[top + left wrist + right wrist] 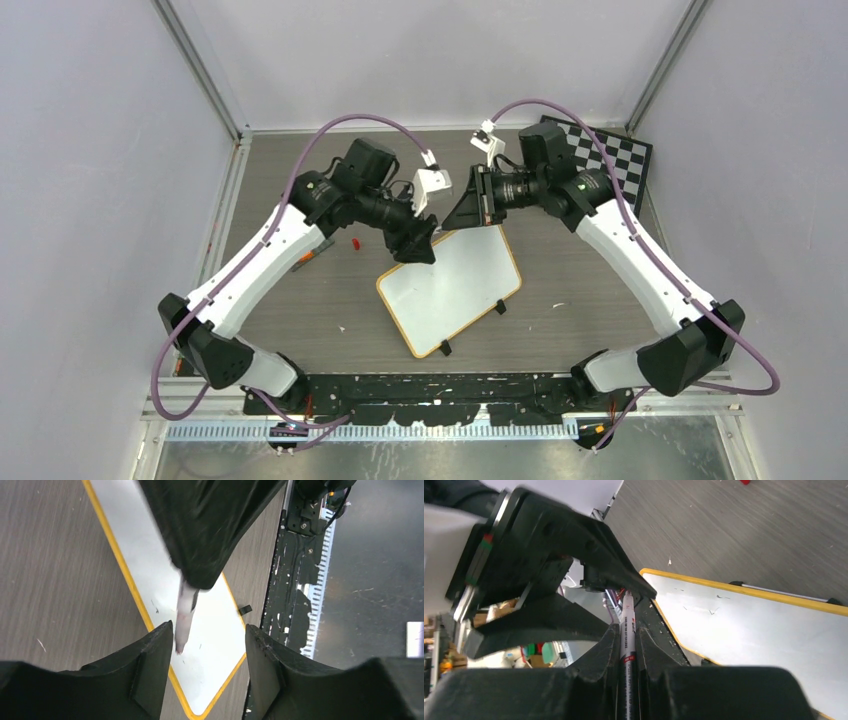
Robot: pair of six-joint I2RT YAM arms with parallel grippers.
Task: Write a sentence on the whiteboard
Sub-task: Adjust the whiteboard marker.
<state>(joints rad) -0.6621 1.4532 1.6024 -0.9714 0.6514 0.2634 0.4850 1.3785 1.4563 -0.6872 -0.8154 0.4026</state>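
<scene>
The whiteboard lies tilted at the table's middle, white with an orange rim and small black feet. It carries only a few tiny stray marks and no sentence shows. My right gripper is above its far corner, shut on a white marker. The marker's pinkish tip hangs over the board, just beside my left fingers. My left gripper is open and empty, next to the right one above the same corner. The board also shows in the right wrist view.
A small red cap lies on the table left of the board. Another pen-like thing lies further left under the left arm. A black-and-white checkered board stands at the back right. The black base rail runs along the near edge.
</scene>
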